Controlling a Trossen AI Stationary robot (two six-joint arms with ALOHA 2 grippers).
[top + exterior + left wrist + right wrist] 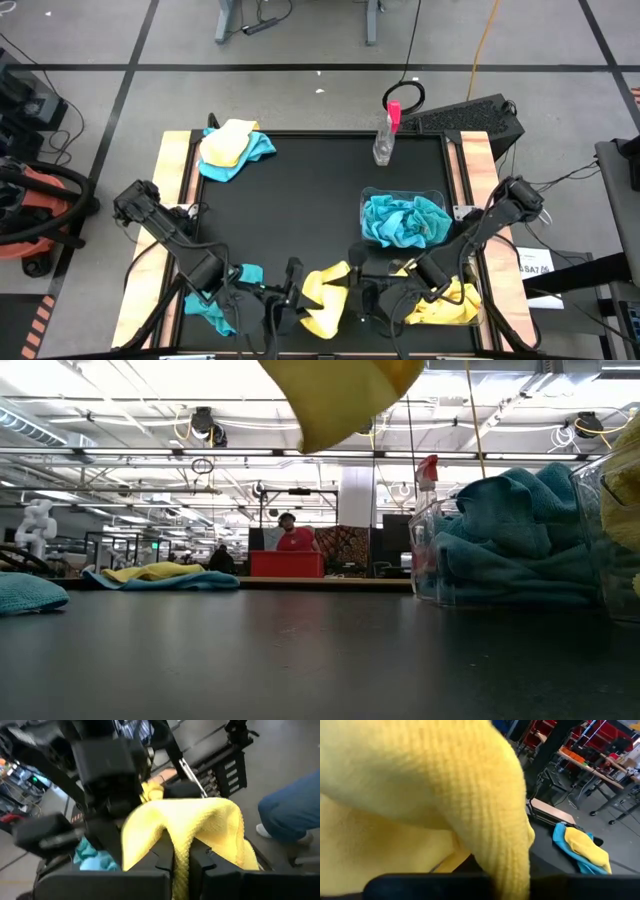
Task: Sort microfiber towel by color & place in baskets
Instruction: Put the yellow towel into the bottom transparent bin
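- A yellow microfiber towel (325,292) is hanging above the black surface (300,210), gripped from both sides at the near edge.
- The left gripper (182,862) is pinching a fold of it between its jaws.
- The right gripper (362,272) is meeting it from the other side; its jaws are hidden by cloth, so I cannot tell their state.
- A basket with yellow cloth (452,305) is sitting beside it, a basket of teal towels (405,218) just beyond.
- A teal towel (222,300) is lying under the left arm.
- A yellow-and-teal towel pile (233,148) and a spray bottle (385,135) are resting at the far edge.

Black table (310,200) with towels (233,148), baskets (404,220)
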